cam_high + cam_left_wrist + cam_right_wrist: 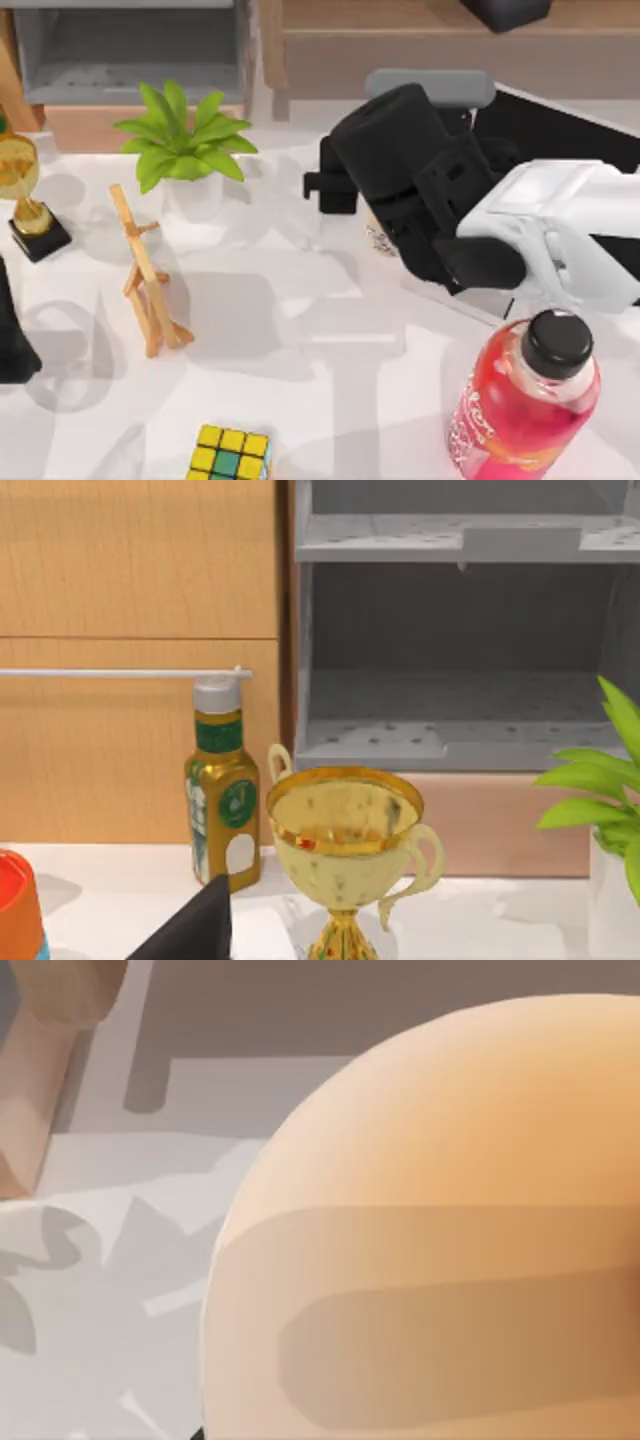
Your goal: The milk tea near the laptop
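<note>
Peach-orange milk tea [430, 1230] looms right against my right wrist camera, beside the laptop [560, 130], with my right gripper [375, 225] over it, its opening impossible to tell.

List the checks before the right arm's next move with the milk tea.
1. Right gripper at the milk tea: ok, the cup's wall is very close in the right wrist view.
2. Cup secured: cannot tell.
3. Cup upright: cannot tell, the arm covers it from above.
4. Laptop located: ok, right rear, beside the arm.
5. Pink bottle clearance: cannot tell, its cap looks close to the right arm.
6. Left gripper parked at the left edge: ok.
</note>
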Controlling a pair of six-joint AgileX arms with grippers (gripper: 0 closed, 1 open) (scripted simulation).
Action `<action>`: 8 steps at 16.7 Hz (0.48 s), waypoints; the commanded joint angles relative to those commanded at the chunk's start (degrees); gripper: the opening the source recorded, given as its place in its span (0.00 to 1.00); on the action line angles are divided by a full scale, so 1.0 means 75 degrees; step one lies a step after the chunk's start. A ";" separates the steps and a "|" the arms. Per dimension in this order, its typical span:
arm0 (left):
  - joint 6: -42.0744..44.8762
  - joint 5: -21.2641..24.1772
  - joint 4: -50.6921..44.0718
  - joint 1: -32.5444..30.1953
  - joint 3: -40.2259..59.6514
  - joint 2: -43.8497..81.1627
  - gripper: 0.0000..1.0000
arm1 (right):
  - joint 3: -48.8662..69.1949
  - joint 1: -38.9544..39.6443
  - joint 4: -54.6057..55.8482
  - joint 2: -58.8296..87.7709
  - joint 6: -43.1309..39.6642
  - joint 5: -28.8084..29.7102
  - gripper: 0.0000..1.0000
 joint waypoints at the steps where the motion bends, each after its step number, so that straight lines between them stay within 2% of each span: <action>1: 0.0000 0.0000 0.0000 0.0000 0.0000 0.0000 1.00 | -0.0135 -0.0211 -0.0007 -0.0196 -0.0214 -0.0124 0.00; 8: 0.0000 0.0000 0.0000 0.0000 0.0000 0.0000 1.00 | -0.1549 -0.2077 -0.0177 -0.1663 -0.1932 -0.1396 0.00</action>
